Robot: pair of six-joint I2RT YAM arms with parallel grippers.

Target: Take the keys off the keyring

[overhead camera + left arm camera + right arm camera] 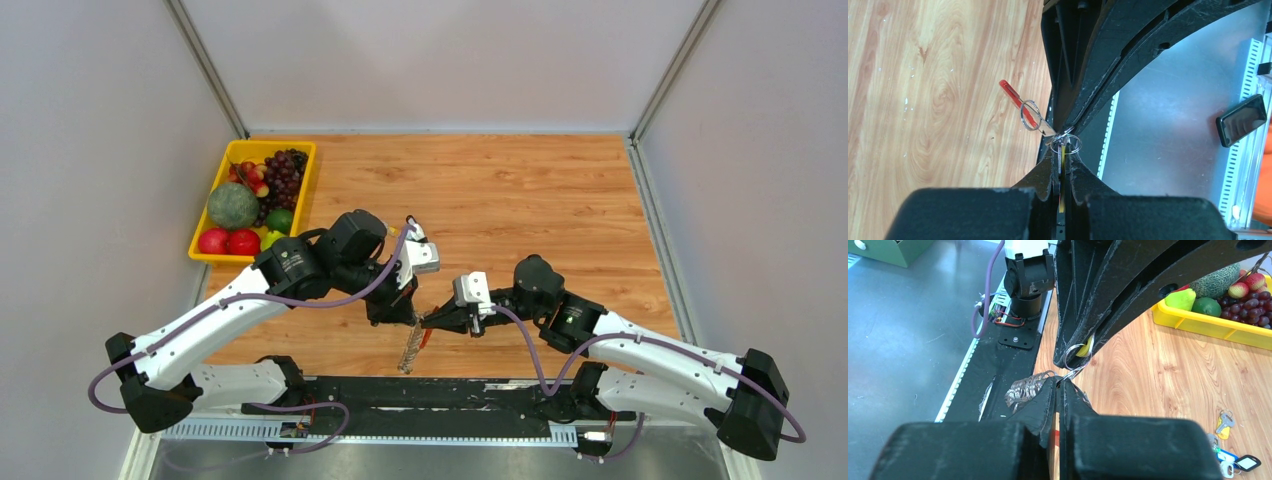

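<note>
Our two grippers meet nose to nose, fingers at an angle. Our left gripper (1062, 159) is pinched together on a yellow tag (1083, 347). Our right gripper (1060, 389) is pinched together on a wire ring of the keyring (1019, 103), whose red strip juts sideways from the meeting point. A coil of wire rings bunches just beside our right fingertips, trailing off to their left. We judge the right arm nearer.
</note>
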